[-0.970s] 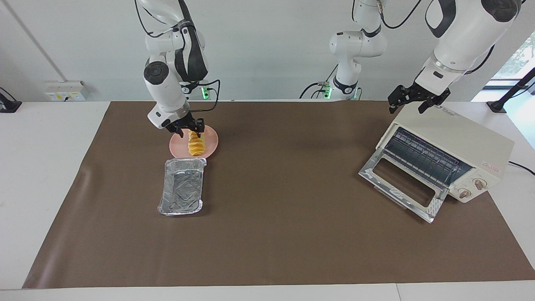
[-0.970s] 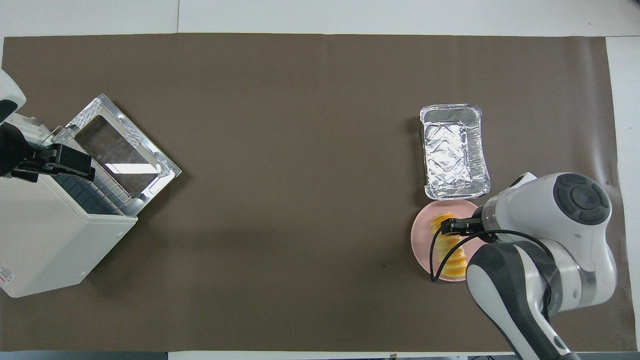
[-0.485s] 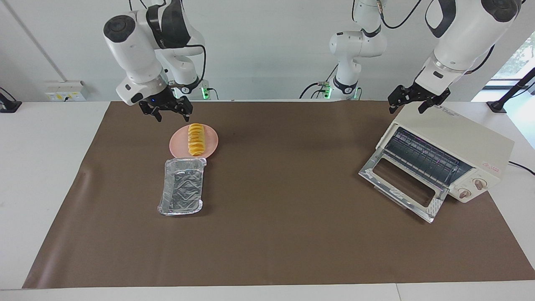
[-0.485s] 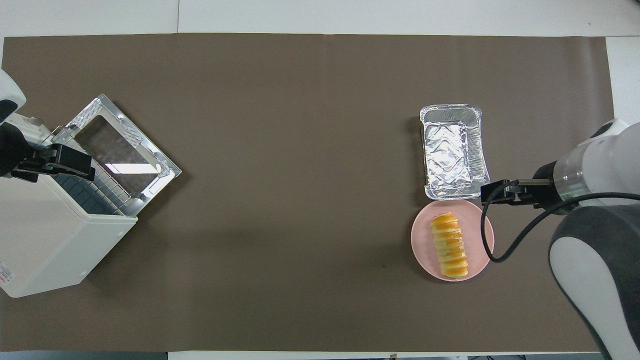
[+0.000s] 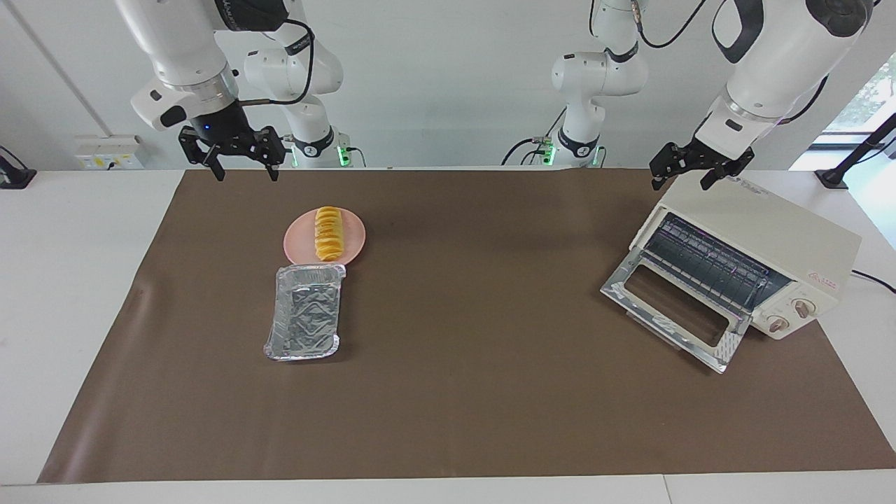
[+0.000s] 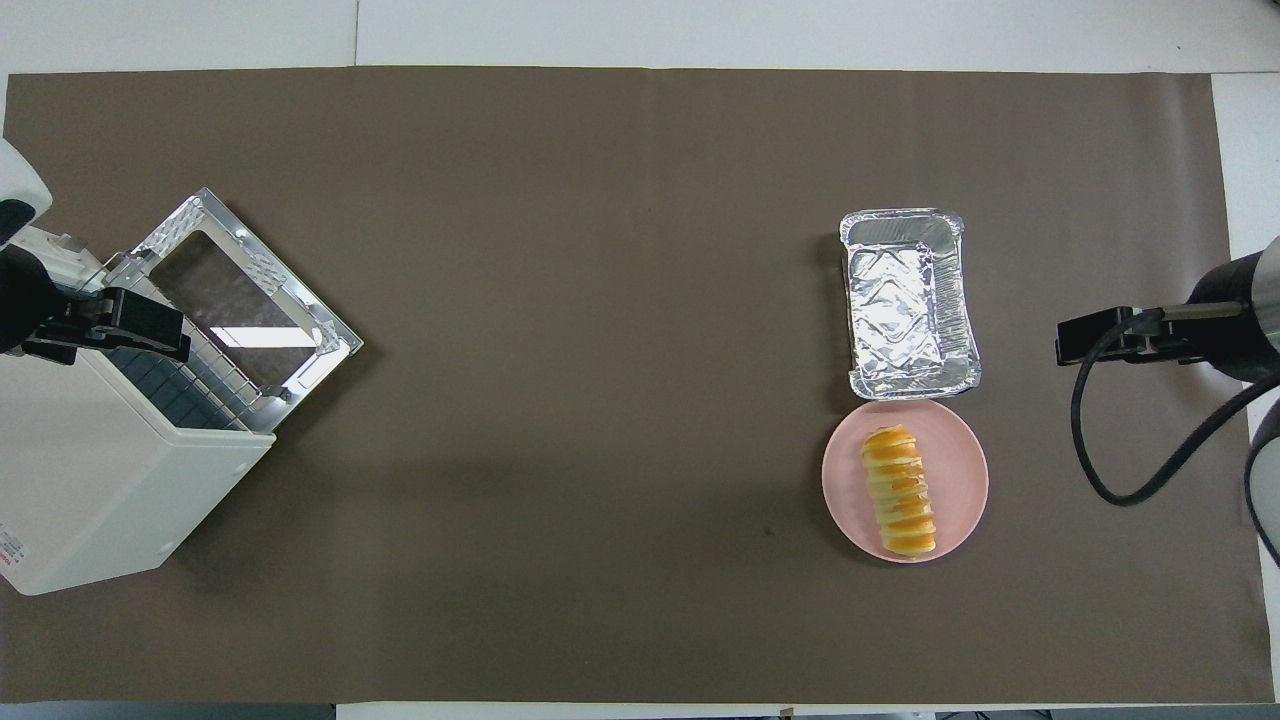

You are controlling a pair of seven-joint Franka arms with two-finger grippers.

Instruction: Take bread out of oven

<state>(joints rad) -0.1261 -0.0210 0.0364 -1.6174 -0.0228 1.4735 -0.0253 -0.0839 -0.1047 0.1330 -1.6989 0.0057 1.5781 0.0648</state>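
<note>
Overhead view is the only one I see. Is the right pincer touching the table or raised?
Observer: The right pincer hangs open, high above the mat.
Operator: Is anything on the oven's rack?
Observer: No, the oven rack is bare; the bread lies on the pink plate.
Operator: And the left pincer?
Observer: The left pincer is open just over the oven's top; contact I cannot tell.

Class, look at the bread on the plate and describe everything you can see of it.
The bread is a small, elongated golden-yellow loaf with crosswise ridges like slices. It lies flat across the pink plate, its length running toward and away from the robots. Only the plate touches it; nothing grips it. The foil tray sits just beside the plate, farther from the robots.
</note>
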